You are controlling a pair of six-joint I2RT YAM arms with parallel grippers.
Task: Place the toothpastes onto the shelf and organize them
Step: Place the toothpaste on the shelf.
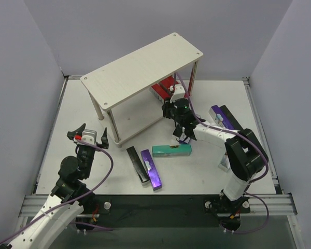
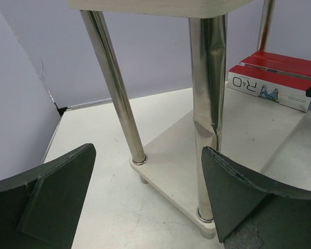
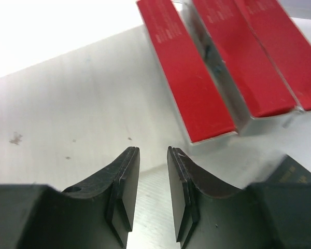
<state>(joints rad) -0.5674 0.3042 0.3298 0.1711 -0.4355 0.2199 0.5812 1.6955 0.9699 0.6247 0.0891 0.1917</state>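
Progress note: three red toothpastes sit side by side on the shelf lower board, while teal carton, purple carton, black carton and two more at right await you on the desk; right gripper jaws closed, empty; left gripper jaws wide apart, empty.

I'm working in a robotics lab cell: blank panels box in the desk at 9, 12 and 3 o'clock; an aluminium rail at 6 carries the left arm and right arm.
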